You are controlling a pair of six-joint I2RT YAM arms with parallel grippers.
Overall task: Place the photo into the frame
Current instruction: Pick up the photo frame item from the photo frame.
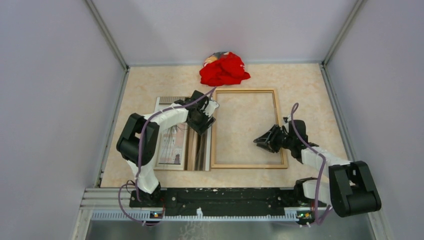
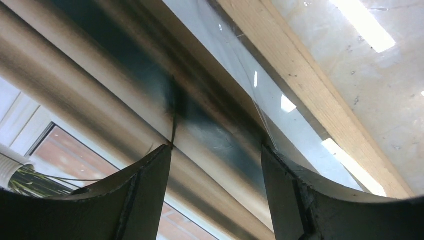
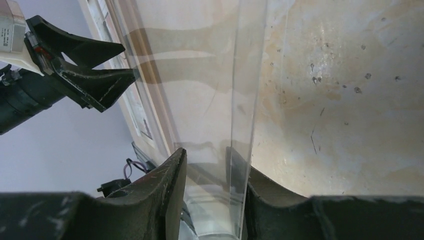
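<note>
The photo [image 1: 172, 145] lies face up at the left of the table, its curtain and plant print filling the left wrist view [image 2: 75, 150]. The light-brown wooden frame [image 1: 245, 129] lies flat just right of it, and one strip shows in the left wrist view [image 2: 305, 90]. My left gripper [image 1: 202, 119] is open and empty, low over the photo's right edge [image 2: 216, 147]. My right gripper [image 1: 260, 141] is over the frame's right part. Its jaws [image 3: 210, 155] close on a clear flexible sheet [image 3: 215, 90] that rises toward the left. The sheet's edge also shows in the left wrist view [image 2: 270, 100].
A crumpled red cloth [image 1: 225, 69] lies at the back centre, just beyond the frame's top edge. Grey walls enclose the table on three sides. The black rail [image 1: 220, 195] with both arm bases runs along the near edge.
</note>
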